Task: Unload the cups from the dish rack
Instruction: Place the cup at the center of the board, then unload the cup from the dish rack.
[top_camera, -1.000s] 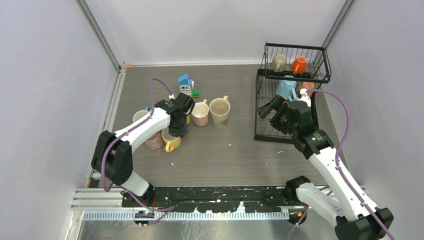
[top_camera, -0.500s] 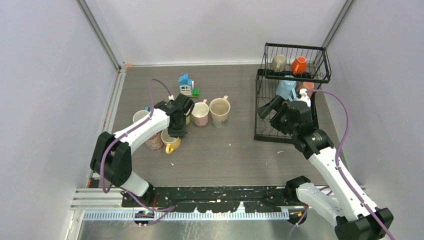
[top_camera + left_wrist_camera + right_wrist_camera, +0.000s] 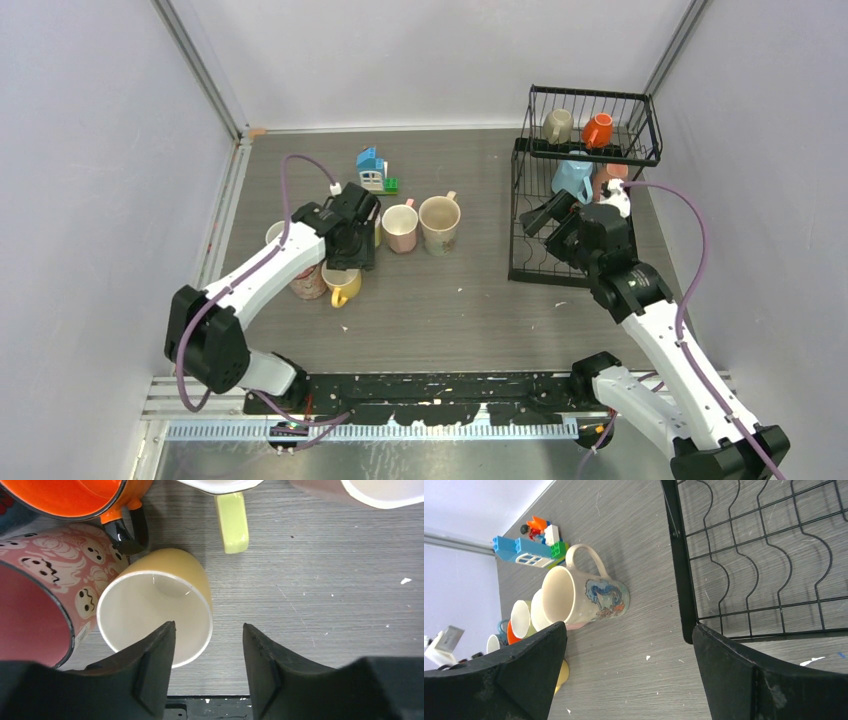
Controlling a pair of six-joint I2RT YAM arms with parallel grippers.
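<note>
The black wire dish rack (image 3: 522,215) stands at the right. It holds a beige cup (image 3: 557,125) and an orange cup (image 3: 597,130) on top, with a light blue cup (image 3: 572,178) and a salmon-pink cup (image 3: 610,173) below. My left gripper (image 3: 347,262) hangs open over a yellow cup (image 3: 165,600) that stands upright on the table. One finger is above its mouth, the other outside its wall, and neither grips it. My right gripper (image 3: 545,215) is open and empty at the rack's left side (image 3: 679,575).
More cups stand around the yellow one: a pink ghost-patterned cup (image 3: 40,595), an orange one (image 3: 75,500), a pink one (image 3: 400,228) and a cream picture cup (image 3: 584,597). A toy block house (image 3: 372,170) sits behind them. Walls enclose the table on the left, the right and the far side.
My left gripper has opened and let go of the yellow cup, now standing on the table. The right arm has shifted slightly along the rack's left side, still open.
</note>
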